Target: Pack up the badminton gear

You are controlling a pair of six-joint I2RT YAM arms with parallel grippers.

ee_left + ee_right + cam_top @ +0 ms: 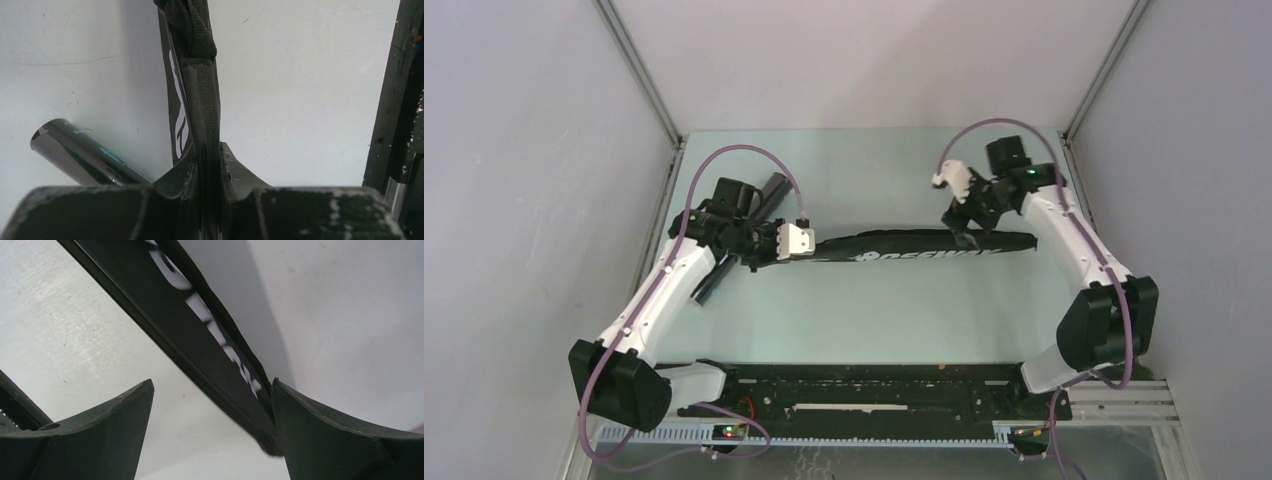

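Stretched left to right across the far half of the table (874, 320), raised on its long edge and leaning enough to show the white lettering from above: the black racket bag (904, 247). Propped that way, probably, to keep the rim uppermost and within reach for closing; impossible to tell whether open or already fastened. Pinched at the narrow handle end by the left gripper (212, 157), fingers closed tight on the ribbed webbing along the bag's edge. Likely an anchor, to stop the soft bag flopping flat or sliding. At the wide end, straddled by the right gripper (212, 387), jaws spread wide with the bag passing between them, close against one finger but not clamped. Placed to close on the rim or to lift clear, either one plausible. Just beside the held end, flat on the table at a slant beneath the left forearm: the long black tube (707, 283), not yet in the bag. No rackets or shuttlecocks in sight; possibly packed inside, impossible to say.
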